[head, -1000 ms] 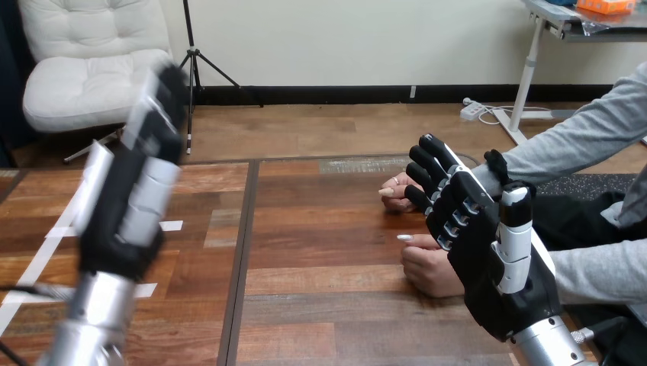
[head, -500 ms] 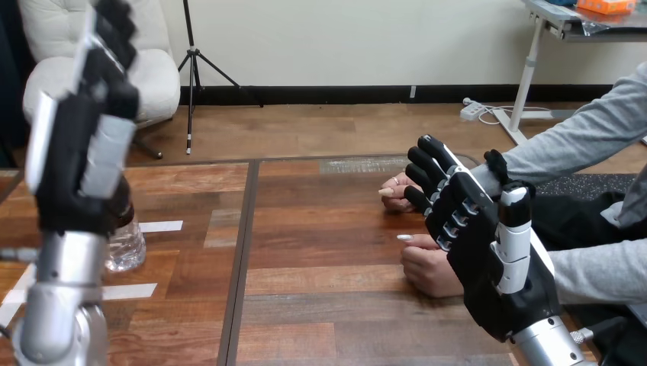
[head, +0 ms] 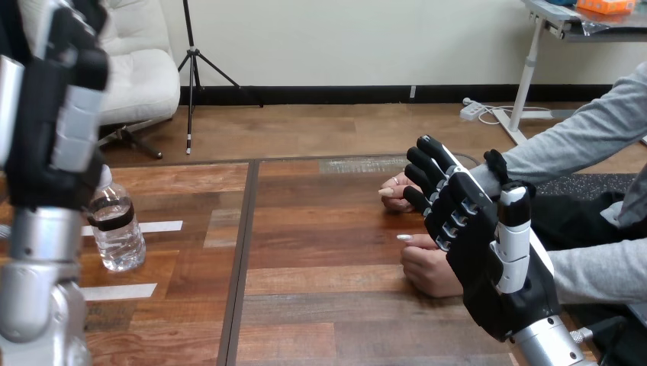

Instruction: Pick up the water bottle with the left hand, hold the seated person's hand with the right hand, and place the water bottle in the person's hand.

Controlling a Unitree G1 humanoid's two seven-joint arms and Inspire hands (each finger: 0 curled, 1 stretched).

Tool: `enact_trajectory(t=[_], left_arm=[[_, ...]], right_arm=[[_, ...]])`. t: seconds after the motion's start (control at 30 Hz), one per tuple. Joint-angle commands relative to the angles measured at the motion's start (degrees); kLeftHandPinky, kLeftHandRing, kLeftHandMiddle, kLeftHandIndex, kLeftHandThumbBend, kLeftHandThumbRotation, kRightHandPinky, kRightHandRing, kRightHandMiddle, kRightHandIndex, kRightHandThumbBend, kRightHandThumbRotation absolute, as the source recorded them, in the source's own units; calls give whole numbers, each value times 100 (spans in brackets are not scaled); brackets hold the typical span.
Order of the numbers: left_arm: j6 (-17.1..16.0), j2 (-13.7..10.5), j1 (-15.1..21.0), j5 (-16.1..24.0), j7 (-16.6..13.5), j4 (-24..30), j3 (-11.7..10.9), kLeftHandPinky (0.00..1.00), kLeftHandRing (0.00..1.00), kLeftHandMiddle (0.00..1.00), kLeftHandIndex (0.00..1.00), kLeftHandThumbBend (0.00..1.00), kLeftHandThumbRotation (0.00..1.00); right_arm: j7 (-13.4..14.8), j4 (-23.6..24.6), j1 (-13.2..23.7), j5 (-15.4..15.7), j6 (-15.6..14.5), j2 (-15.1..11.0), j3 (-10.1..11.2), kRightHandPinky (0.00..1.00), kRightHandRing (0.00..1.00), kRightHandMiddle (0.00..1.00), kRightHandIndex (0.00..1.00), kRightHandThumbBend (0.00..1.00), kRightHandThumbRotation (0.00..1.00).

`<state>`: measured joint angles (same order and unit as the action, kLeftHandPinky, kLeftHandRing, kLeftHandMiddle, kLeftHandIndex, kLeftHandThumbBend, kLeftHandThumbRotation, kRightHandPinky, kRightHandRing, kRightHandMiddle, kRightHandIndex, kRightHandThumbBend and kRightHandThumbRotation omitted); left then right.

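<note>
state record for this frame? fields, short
water bottle: upright on the table, left side, not held
left hand: raised in front of the bottle, not around it
right hand: open, in front of the person's hands; contact unclear
step: bottle not yet picked up

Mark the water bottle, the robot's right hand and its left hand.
water bottle [head: 120, 242], head view, clear body below the dark band.
right hand [head: 494, 284], head view, black middle of the hand.
left hand [head: 42, 145], head view, black middle of the hand.
</note>
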<state>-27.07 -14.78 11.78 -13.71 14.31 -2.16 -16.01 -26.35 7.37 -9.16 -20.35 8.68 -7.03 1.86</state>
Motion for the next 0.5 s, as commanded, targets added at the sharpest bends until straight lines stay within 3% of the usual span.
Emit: enact_trajectory(t=[0.0,0.47], left_arm=[[-133,-156,506,-117,-123,-223,-252,100,100,100,100,92,86],[-154,-269,697,-248,-250,-666,-564,100,100,100,100,84,90]], right_arm=[[-2,296,272,-61,16,-3,-19,100,100,97,96,95,100],[12,323,260,-23,-9,-14,-19,100,100,97,96,96,100]])
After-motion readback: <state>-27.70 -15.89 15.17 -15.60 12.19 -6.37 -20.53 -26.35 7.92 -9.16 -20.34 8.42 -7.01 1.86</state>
